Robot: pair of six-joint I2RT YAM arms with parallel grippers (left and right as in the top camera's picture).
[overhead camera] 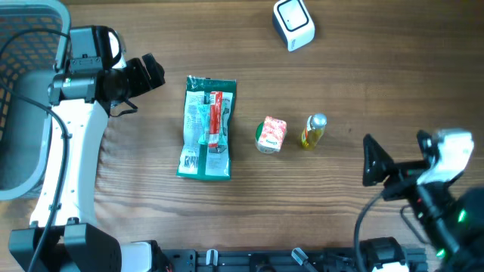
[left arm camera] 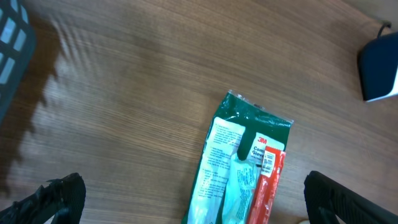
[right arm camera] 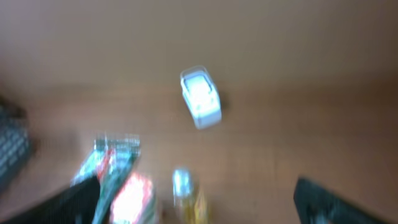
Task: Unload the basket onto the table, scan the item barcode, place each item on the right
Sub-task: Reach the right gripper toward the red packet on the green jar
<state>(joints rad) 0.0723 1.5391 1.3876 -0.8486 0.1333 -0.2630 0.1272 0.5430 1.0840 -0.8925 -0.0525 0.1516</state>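
Two robot arms are sitting at opposite sides. The left arm (overhead camera: 68,151) is stretching up the left edge, with the left end effector (overhead camera: 142,87) pointing right, its jaws standing wide apart and holding nothing. The right arm (overhead camera: 446,189) is crouching in the lower right corner (its wrist view is blurred), with the right end effector (overhead camera: 382,162) pointing left, its jaws likewise spread wide and gripping nothing.

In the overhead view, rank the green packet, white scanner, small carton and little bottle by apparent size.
Largest first:
green packet
white scanner
small carton
little bottle, similar in length to the carton but slimmer
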